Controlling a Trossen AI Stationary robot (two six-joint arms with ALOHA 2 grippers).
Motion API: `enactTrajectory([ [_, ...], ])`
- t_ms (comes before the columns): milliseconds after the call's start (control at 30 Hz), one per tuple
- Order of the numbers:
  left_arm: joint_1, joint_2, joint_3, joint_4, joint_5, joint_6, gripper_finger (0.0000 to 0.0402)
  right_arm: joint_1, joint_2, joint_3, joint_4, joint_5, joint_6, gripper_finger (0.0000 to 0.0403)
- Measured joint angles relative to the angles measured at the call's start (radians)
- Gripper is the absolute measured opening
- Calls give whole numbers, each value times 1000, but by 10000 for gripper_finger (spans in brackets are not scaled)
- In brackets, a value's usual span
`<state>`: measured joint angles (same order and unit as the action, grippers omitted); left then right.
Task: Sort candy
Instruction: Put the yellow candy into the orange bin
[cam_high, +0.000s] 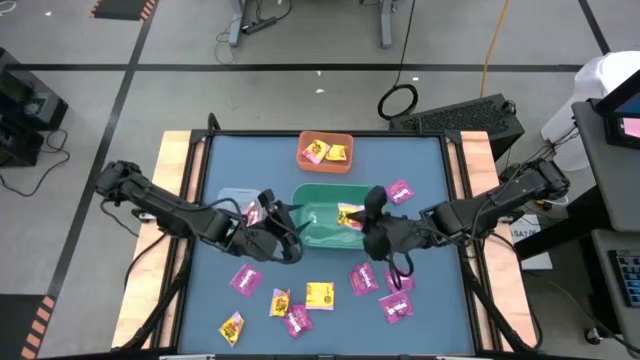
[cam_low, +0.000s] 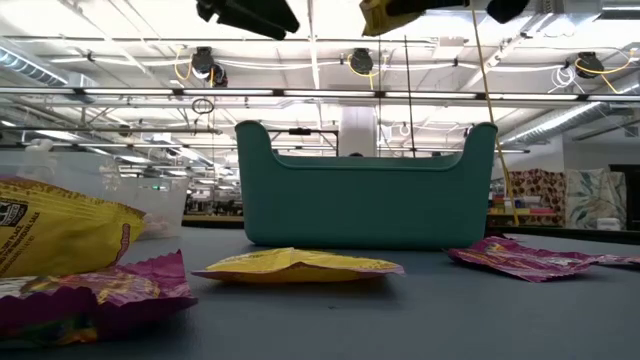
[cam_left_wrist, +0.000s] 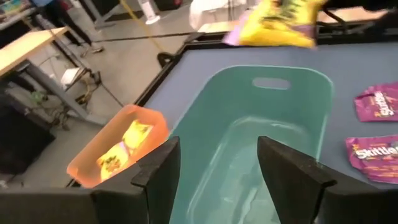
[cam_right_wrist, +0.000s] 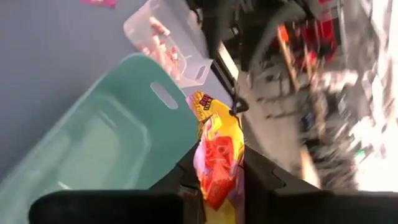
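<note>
right pincer (cam_right_wrist: 214, 180) pinching yellow packet (cam_right_wrist: 217, 146) over green bin (cam_high: 325, 215); left pincer (cam_left_wrist: 217, 168) spread; orange bin (cam_high: 325, 150) holds yellow packets.

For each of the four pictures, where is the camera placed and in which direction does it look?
High view: overhead, looking down; both arms, green bin.
Low view: at table height, looking across; gripper undersides at top.
Left wrist view: over the bin; open left gripper.
Right wrist view: right gripper holding yellow packet.
All four views share the bin.

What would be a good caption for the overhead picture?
Right gripper holds a yellow candy packet over the green bin; left gripper open at its other end.
</note>
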<state>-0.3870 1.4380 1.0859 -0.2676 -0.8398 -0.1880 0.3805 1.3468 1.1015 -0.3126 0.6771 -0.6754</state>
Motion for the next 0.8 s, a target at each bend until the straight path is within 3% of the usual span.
enactTrajectory([
  [300,0,87,0,83,28,39,219,-55,0,0,83,-2,620,56],
  [400,0,105,0,143,24,37,219,-74,0,0,114,-2,733,56],
  [567,-7,122,0,242,19,44,219,-99,29,0,158,1,769,56],
  [800,-28,123,0,95,-91,-9,219,-199,45,0,281,4,677,56],
])
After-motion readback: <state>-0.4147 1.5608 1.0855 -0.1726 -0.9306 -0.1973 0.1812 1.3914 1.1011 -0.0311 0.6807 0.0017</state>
